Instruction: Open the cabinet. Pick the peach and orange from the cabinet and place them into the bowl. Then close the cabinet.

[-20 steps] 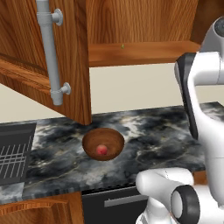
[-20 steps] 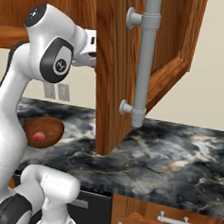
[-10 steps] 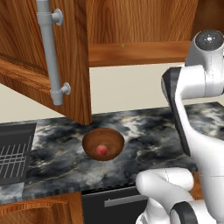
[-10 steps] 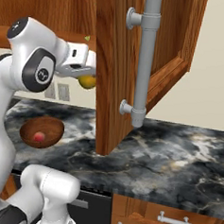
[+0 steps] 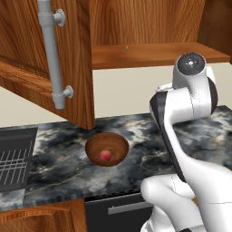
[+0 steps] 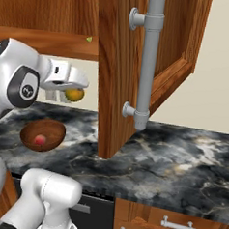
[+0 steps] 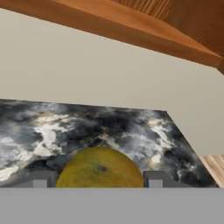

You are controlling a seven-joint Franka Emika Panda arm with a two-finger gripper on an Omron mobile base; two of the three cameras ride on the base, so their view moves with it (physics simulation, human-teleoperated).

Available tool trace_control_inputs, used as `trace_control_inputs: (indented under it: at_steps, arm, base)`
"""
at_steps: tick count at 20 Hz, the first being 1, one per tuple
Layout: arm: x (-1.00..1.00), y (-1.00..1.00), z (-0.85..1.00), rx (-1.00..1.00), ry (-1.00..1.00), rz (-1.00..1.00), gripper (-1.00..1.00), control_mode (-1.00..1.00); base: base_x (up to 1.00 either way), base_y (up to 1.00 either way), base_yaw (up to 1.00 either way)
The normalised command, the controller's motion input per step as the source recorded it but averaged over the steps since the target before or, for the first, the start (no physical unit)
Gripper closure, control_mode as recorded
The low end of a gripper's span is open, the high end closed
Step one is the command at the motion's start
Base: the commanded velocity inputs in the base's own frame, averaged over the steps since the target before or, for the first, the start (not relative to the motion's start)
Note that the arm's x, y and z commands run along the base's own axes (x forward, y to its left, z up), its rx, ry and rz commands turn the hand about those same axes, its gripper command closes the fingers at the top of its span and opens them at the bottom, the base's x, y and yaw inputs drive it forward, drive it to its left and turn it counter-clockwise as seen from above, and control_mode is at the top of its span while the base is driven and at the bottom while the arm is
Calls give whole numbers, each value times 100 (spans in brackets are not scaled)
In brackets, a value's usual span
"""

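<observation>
My gripper (image 6: 73, 91) is shut on the orange (image 6: 75, 95), a yellow-green fruit held in the air below the cabinet shelf (image 6: 49, 40) and above the counter. In the hand view the orange (image 7: 100, 168) sits between the two fingertips (image 7: 39, 179). The dark wooden bowl (image 5: 113, 142) stands on the counter under the open left door (image 5: 72, 54), and the reddish peach (image 5: 106, 155) lies in it. From the right, the bowl (image 6: 50, 129) with the peach (image 6: 39, 140) is just below and left of the hand. Both cabinet doors stand open.
The open right door (image 6: 117, 73) with its long grey handle (image 6: 150, 65) hangs over the marble counter (image 6: 181, 160), close to the right of the hand. A dark sink rack (image 5: 13, 158) lies at the counter's left end. A drawer with a small handle (image 6: 177, 224) sits below.
The hand has come away from the shelf and dropped lower with the orange in it. The arm's upper joints swung with it. Bowl and peach stayed put.
</observation>
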Motion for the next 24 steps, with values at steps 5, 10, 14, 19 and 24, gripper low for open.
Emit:
trace_control_inputs:
  at_steps: [5,10,14,19,24]
  arm:
    - [0,47,-26,0,2,0,100,-100]
    - [0,45,-22,0,6,0,100,-100]
    - [0,42,-27,0,8,0,100,-100]
    - [0,38,-41,0,6,2,100,-100]
    - [2,31,-48,0,6,5,100,-100]
  base:
    - [0,0,0]
    - [0,0,0]
    - [0,0,0]
    - [0,0,0]
    - [0,0,0]
